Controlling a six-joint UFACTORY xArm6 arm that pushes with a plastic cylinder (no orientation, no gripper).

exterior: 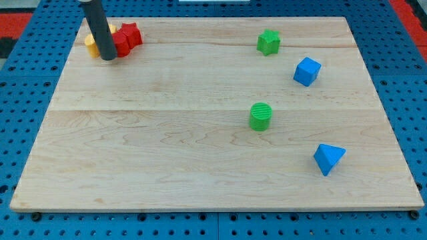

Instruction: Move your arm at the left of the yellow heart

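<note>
A yellow block [91,44], partly hidden behind my rod, lies at the board's top left corner; its shape cannot be made out. A red block [127,38] sits right beside it on the view's right. My tip [108,57] rests on the board just below and between the yellow and red blocks, close against both. The dark rod rises from there toward the view's top.
A green star-like block [269,42] and a blue cube [307,71] lie at the top right. A green cylinder [261,116] stands right of centre. A blue wedge-like block [328,159] lies at the lower right. The wooden board [167,147] ends at blue pegboard.
</note>
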